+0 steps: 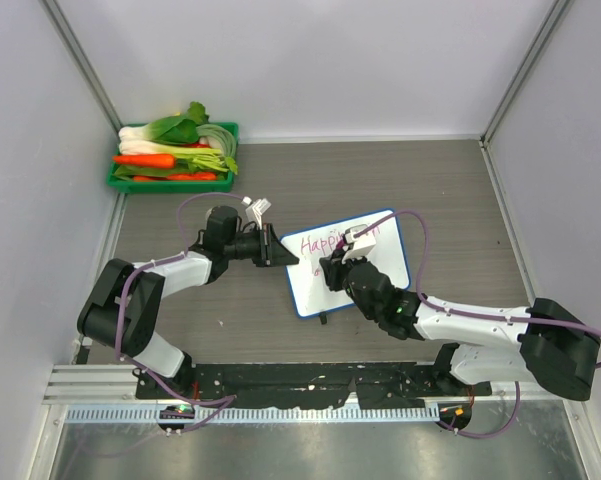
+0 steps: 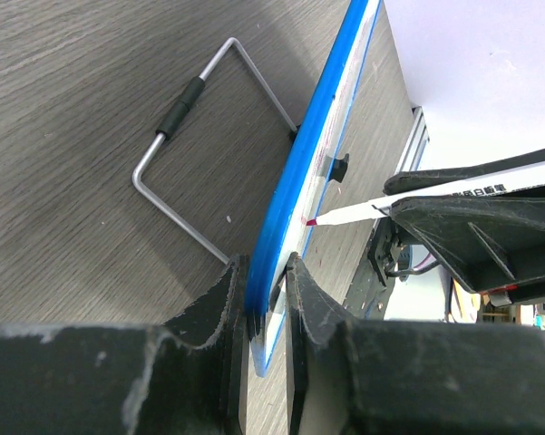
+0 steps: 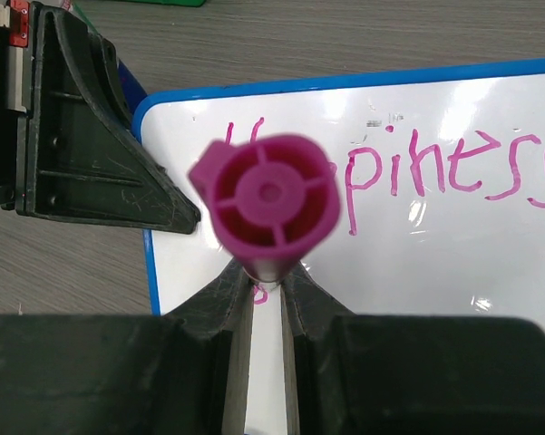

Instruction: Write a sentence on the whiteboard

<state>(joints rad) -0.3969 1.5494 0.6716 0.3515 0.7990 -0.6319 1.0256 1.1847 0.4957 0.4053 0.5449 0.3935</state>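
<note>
The whiteboard (image 1: pixel 315 285), white with a thin blue rim, lies tilted at the middle of the table. My left gripper (image 1: pixel 273 247) is shut on its left edge, and the left wrist view shows the blue rim (image 2: pixel 308 154) pinched between the fingers of this gripper (image 2: pixel 265 272). My right gripper (image 3: pixel 267 276) is shut on a white marker with a pink end (image 3: pixel 267 201), held over the board's (image 3: pixel 435 272) left part. The sentence (image 3: pixel 453 168) reads "Happiness" in pink. A small pink stroke (image 3: pixel 261 292) shows below it, mostly hidden by the marker. The marker tip (image 2: pixel 345 215) is at the board face.
A green tray of vegetables (image 1: pixel 175 160) stands at the back left corner. A bent wire stand (image 2: pixel 190 154) lies on the table under the board. Walls close in the table on three sides, and a metal rail (image 1: pixel 310 410) runs along the near edge.
</note>
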